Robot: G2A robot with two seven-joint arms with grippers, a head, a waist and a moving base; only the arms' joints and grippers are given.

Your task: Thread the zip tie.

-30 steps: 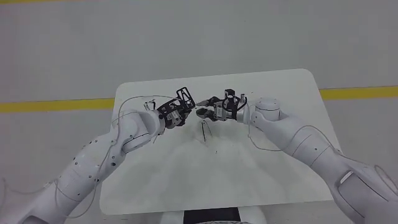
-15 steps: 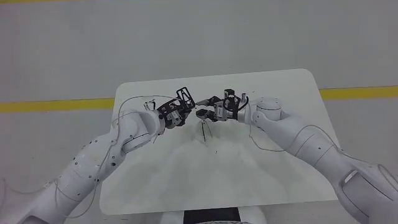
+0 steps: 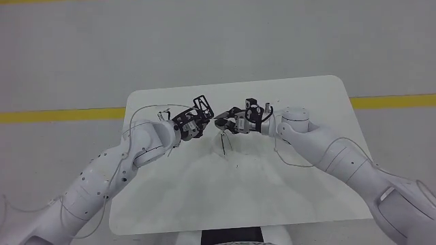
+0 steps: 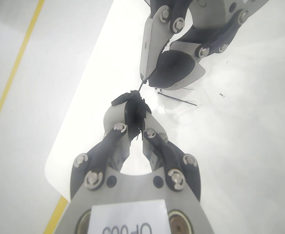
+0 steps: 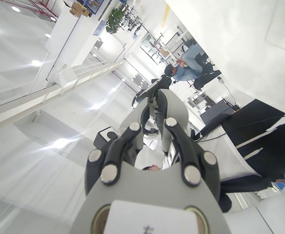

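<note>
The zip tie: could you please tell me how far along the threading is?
Done: the left gripper is shut on the zip tie's thin strip, and the tie's dark head is at the right gripper's tips, above the table. In hand: tail meets head, gripper tips almost touching. Left: no tail shows past the head, so pushing it through and pulling tight probably remain.

Thin black zip tie (image 4: 140,87), short stretch visible, runs pinched between left gripper (image 4: 134,99) and right gripper (image 4: 146,80) above mid-table (image 3: 306,102). Second zip tie (image 4: 178,100), black, lies flat just beside.
</note>
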